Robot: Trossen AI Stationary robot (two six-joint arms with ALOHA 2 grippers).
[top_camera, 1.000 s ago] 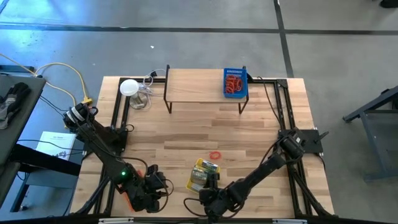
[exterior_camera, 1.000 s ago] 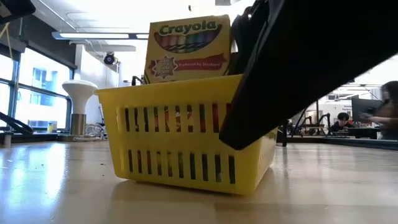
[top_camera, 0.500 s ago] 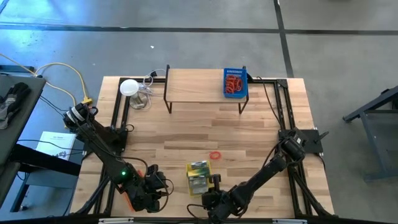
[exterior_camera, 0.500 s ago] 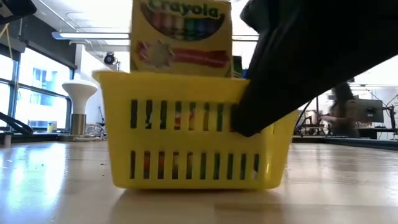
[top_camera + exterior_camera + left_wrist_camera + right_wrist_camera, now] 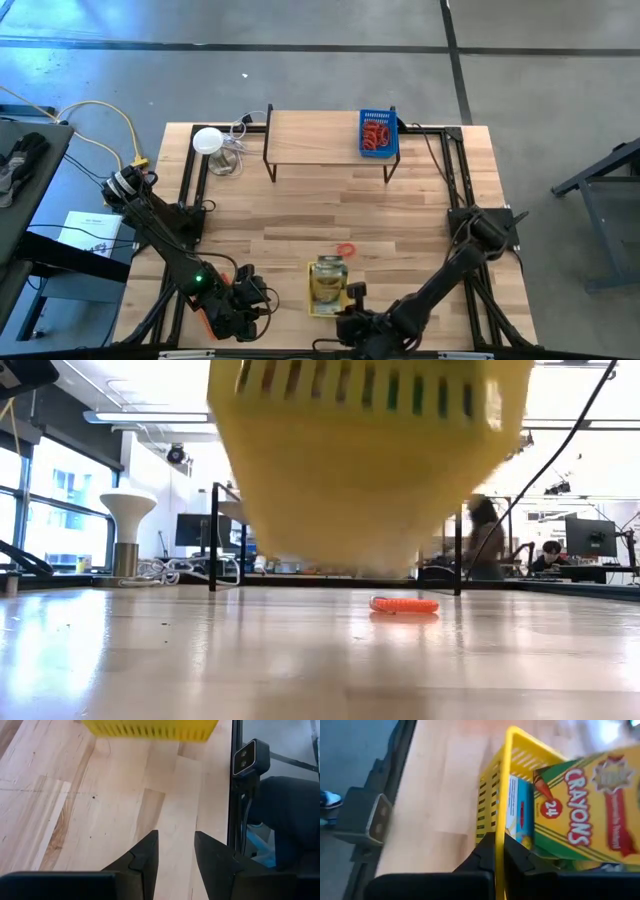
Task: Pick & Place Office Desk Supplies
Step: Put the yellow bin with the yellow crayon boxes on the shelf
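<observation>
Lifted one yellow basket (image 5: 327,286), right hand (image 5: 499,851) clamping rim, one crayon box (image 5: 577,815)

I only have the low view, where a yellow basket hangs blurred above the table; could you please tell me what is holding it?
Observer: The right gripper is shut on the basket's rim, near the table's edge on the robot's side.
Operator: Thank you. Is anything inside it?
Observer: Yes, a crayon box stands in it.
Operator: And where is the left gripper?
Observer: Above the table near the same edge, left of the middle, open, with nothing between its fingers.
</observation>
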